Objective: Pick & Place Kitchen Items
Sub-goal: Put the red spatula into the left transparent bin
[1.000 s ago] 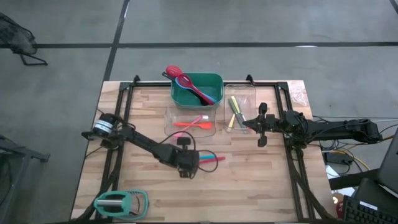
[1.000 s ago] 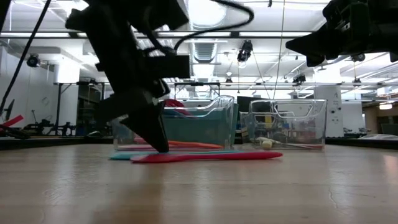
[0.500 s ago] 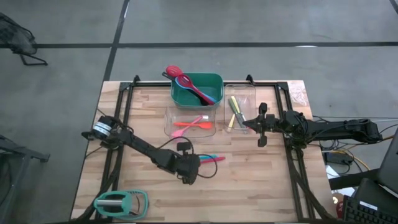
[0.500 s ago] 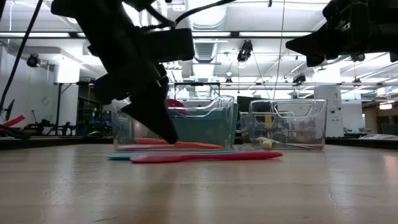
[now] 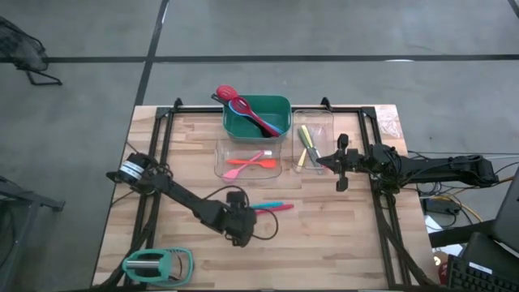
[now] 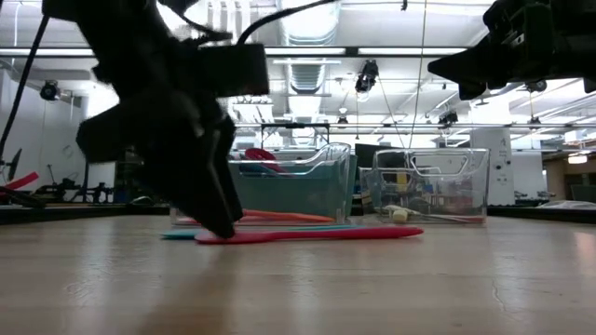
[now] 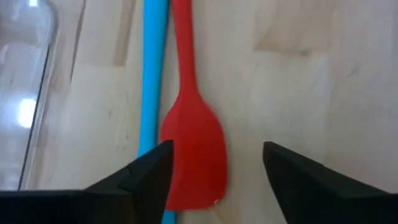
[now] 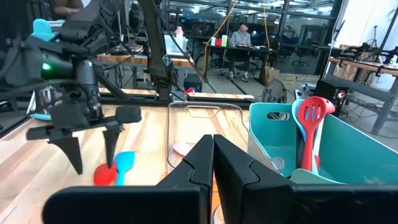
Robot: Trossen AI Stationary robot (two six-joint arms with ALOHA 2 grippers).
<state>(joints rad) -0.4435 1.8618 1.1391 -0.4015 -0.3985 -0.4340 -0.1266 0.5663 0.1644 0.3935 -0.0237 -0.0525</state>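
Wooden slats form your table point(image 5: 340, 235), seen from above with an open workshop beyond it. Toward the far edge stand three bins. The green bin point(image 5: 257, 130) already holds a red slotted turner point(image 5: 226, 92) and a blue utensil lying across it. The clear bin point(image 5: 248, 158) just in front of it holds an orange spoon point(image 5: 242, 173) and a pink spoon point(image 5: 247, 160). A second clear bin point(image 5: 312, 138) to the right holds a yellow utensil point(image 5: 305, 135) and a pale one beside it. So most items look sorted. Two remain loose on the table near the middle: a red spatula point(image 7: 193, 149) and a blue utensil point(image 7: 151, 74), lying side by side and touching. Your left gripper point(image 5: 241, 229) is low over the spatula's blade end, fingers spread wide and holding nothing; its wrist view shows the red blade between the two fingers, with the blue handle just inside one of them. Closing there may catch both items, so check the alignment. Your right gripper point(image 5: 341, 180) waits fully closed and empty above the table by the right-hand clear bin. A mint-green gadget point(image 5: 156, 264) sits at the near left corner, apart from everything. By my judgement two placements are left.
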